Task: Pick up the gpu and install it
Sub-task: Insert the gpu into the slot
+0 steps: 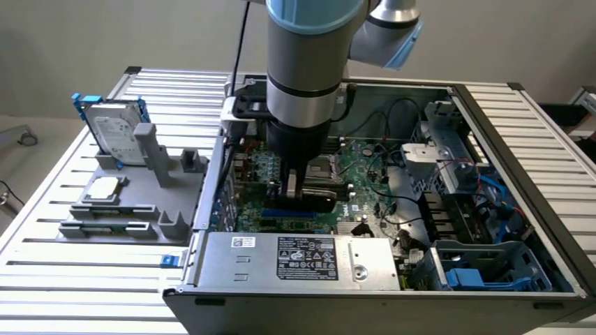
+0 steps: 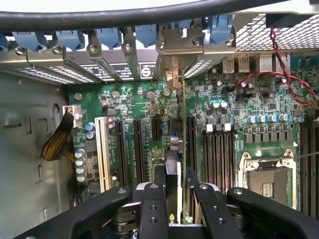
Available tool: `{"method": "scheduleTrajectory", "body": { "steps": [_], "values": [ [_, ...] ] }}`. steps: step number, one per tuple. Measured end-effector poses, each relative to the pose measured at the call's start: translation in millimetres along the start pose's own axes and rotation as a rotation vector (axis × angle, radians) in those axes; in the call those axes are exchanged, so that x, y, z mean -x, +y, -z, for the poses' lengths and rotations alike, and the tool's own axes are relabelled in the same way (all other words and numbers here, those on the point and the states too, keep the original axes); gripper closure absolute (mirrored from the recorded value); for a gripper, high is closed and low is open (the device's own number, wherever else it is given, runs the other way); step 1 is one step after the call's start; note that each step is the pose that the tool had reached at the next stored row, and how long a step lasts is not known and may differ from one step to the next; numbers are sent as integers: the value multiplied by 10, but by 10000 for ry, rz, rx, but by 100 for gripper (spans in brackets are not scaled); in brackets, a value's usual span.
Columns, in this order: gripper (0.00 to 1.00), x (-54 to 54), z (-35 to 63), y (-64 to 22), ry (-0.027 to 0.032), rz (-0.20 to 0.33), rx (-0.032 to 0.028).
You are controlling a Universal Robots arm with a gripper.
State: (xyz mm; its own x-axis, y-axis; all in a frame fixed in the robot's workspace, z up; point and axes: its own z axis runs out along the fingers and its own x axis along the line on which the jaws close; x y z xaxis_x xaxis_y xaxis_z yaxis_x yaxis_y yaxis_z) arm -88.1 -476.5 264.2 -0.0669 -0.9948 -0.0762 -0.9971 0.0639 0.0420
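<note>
Between my fingers, the gripper (image 2: 175,180) is clamped on the gpu (image 2: 181,129), which stands on edge directly under my wrist, so it lies off to neither side. Its long axis runs straight away from me across the motherboard (image 2: 234,94), parallel to the black expansion slots (image 2: 138,149) just beside it. The lower edge sits over one of them, or in it; I cannot tell which. Farther off, the card's silver bracket (image 2: 175,50) points at the case's rear wall (image 2: 99,69), meeting the row of openings under the blue clips (image 2: 70,39).
</note>
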Motion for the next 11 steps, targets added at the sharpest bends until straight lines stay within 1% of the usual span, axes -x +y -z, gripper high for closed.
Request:
{"method": "scheduleTrajectory", "body": {
  "steps": [2,5,11],
  "values": [
    [74,-4,-11,0,-24,-38,34],
    [74,-11,-25,-2,-57,-52,66],
    [74,-16,-41,-9,-61,-57,129]
  ]
}}
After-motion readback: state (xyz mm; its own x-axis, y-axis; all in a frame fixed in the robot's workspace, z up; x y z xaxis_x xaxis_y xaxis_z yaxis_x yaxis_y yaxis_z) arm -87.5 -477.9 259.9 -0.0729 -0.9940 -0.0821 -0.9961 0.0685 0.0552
